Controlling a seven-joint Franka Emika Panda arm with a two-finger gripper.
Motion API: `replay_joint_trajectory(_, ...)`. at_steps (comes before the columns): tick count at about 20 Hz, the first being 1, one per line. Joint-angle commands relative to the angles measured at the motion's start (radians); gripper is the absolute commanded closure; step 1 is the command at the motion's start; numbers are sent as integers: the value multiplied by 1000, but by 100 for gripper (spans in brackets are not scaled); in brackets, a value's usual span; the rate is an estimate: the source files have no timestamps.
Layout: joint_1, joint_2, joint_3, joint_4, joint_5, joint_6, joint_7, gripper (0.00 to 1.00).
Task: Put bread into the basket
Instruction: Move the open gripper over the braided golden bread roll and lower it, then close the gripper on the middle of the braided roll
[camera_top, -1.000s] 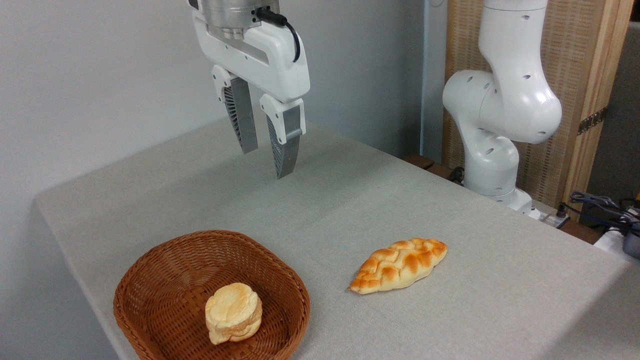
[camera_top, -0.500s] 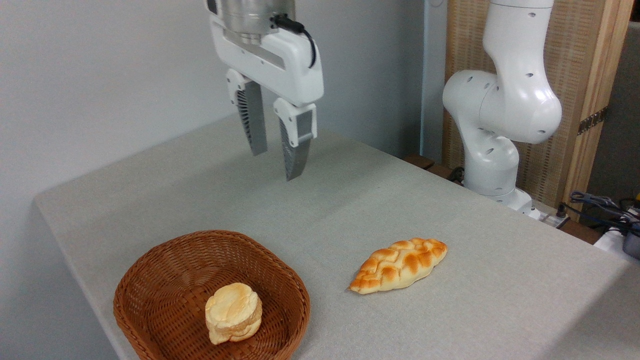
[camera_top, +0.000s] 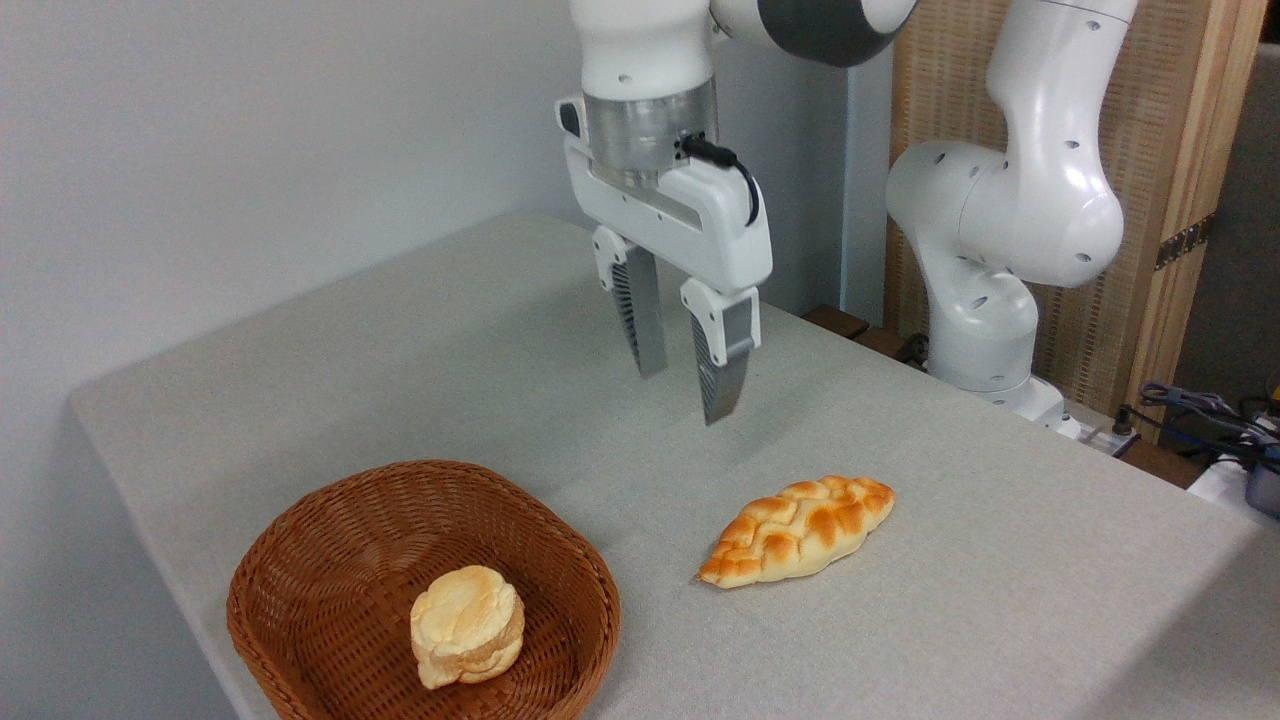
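Camera view: my gripper (camera_top: 685, 395) hangs over the table (camera_top: 420, 340) with its fingers apart, holding nothing. I see the bread (camera_top: 797, 530) lying at its 5 o'clock, clear of the basket (camera_top: 330, 560), where a bun (camera_top: 467, 625) sits.

1 pale round bun (camera_top: 467, 625) sits at 7 o'clock in the brown basket (cables (camera_top: 1205, 410) at 3 o'clock).
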Motion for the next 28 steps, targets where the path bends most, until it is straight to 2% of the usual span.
replay_joint_trajectory(1, -7, 3, 78, -30, 94, 21, 48, 0)
replay_joint_trajectory(5, -7, 27, 142, -50, 125, 24, 80, 0)
replay_joint_trajectory(7, -7, 34, 145, -88, 125, 34, 82, 0)
replay_joint_trajectory(13, -8, 50, 145, -205, 125, 183, 82, 0)
replay_joint_trajectory(17, -7, 52, 147, -213, 129, 188, 94, 0)
replay_joint_trajectory(20, -8, 58, 147, -233, 189, 195, 109, 0)
replay_joint_trajectory(21, -10, 61, 147, -239, 191, 211, 109, 3)
replay_joint_trajectory(22, -10, 64, 146, -244, 191, 228, 109, 17)
replay_joint_trajectory(23, -10, 66, 145, -244, 192, 232, 109, 26)
replay_joint_trajectory(25, -11, 72, 145, -244, 191, 234, 112, 53)
replay_joint_trajectory(28, -11, 75, 147, -242, 191, 234, 112, 61)
